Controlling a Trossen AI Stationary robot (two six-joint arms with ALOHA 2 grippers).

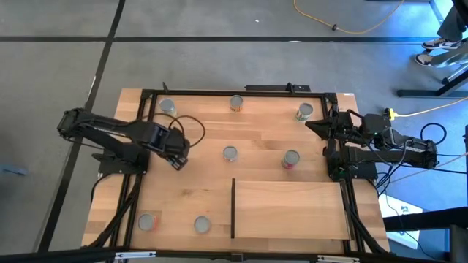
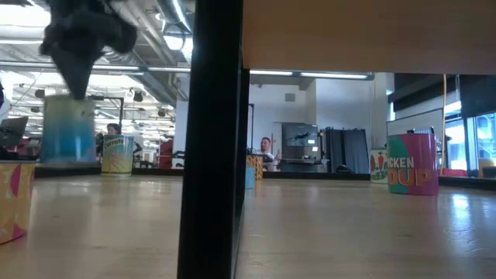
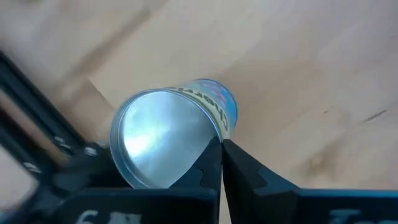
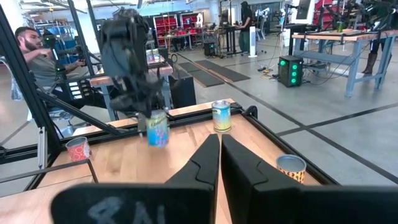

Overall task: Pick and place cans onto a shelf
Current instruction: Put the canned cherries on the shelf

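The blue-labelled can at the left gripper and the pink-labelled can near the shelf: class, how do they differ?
Label: the blue can is blue, the pink can pink-red. Company: the blue can is right at the left gripper; the pink can stands alone. Place: the pink can stands beside the shelf, the blue can farther off. Shared: silver tops; neither is on the shelf.

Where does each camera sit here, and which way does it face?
High: overhead, straight down on the tabletop and shelf; both arms show.
Low: table height, level across toward the room; left gripper above a blue can.
Left wrist: on the left arm, looking at that can's top.
Right wrist: on the right arm, facing across the table past the shut right gripper toward the left arm.
Shared: low and both wrist views show the blue can.
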